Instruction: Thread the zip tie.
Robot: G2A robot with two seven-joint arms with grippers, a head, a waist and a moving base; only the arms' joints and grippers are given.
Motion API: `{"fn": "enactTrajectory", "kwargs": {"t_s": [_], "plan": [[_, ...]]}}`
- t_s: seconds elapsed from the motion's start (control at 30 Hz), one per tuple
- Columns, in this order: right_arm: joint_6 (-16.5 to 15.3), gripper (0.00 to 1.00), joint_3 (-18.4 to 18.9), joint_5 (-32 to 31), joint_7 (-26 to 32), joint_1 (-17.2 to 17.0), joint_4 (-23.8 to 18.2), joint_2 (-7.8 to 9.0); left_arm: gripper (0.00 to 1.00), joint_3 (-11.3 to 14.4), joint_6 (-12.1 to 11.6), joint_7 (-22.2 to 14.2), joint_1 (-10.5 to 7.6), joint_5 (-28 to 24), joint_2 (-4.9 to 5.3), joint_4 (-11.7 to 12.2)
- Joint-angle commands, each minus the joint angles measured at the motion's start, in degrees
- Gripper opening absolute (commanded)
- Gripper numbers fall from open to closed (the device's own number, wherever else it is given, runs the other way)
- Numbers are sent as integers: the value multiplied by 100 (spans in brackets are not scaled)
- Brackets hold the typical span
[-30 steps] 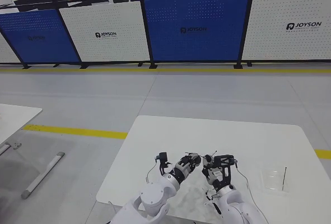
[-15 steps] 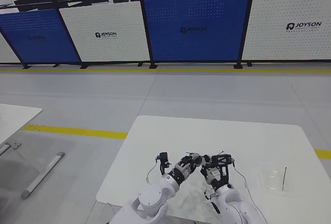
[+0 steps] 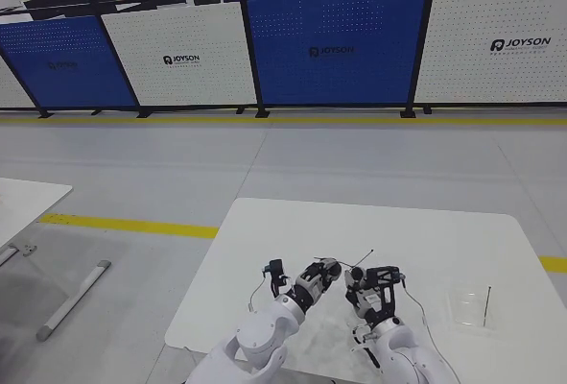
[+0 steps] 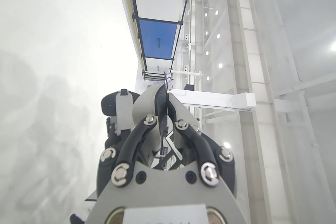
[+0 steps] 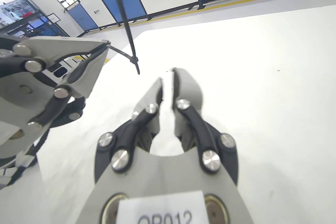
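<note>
1. Your left gripper (image 3: 333, 271) and right gripper (image 3: 357, 276) were nearly tip to tip half a second ago. Now there's a clear gap between them in the top view.
2. You've got the zip tie (image 5: 133, 60) up in the air over the near part of the table (image 3: 437, 230), between the two grippers. In the right wrist view a short stretch runs from the left gripper's tips to the small head block. A long black strap crosses right at that block, and a short end pokes out past it.
3. The left gripper's jaws are pinched tight on one end of the tie. In its own wrist view a dark bit sticks out past the pressed-together fingertips (image 4: 161, 96).
4. The right gripper's jaws are parted just a crack and hold nothing. They sit near the head without touching it.
5. Off to your right on the table is a clear plastic tray (image 3: 467, 307), with a thin dark strip (image 3: 487, 300) at its edge that's too small to make out.
6. For writing, the blue and white pegboard panels (image 3: 336, 53) behind each carry a logo with lettering. A white label (image 5: 164, 209) with dark characters sits on the right wrist.
7. A yellow floor line (image 3: 129, 226) runs past a second table (image 3: 14, 206).
</note>
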Motion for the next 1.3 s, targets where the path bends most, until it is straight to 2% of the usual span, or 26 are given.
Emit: {"fn": "enactTrajectory", "kwargs": {"t_s": [0.0,0.4,0.5,0.77,0.93,1.2,1.23,1.27], "plan": [[-68,24,60,46,-16,-27,-23,13,0,11,11,37,-12,0,-5,7],[-41,25,21,3,32,-23,-157,12,0,84,26,151,1,125,-21,-11],[-7,29,-9,-10,45,-4,-175,5,0,90,27,152,15,159,-20,-23],[34,27,-35,0,1,6,-206,-5,0,104,44,159,16,208,-24,-13],[65,18,-27,21,-23,0,-228,-8,0,110,39,151,19,225,-27,-11],[99,13,-27,44,-21,17,-215,-15,0,101,23,121,43,241,-26,-16],[102,11,-27,45,-21,19,-213,-15,0,100,23,120,44,240,-26,-12],[107,2,-27,44,-21,21,-211,-16,0,100,23,121,43,238,-27,-8]]}}
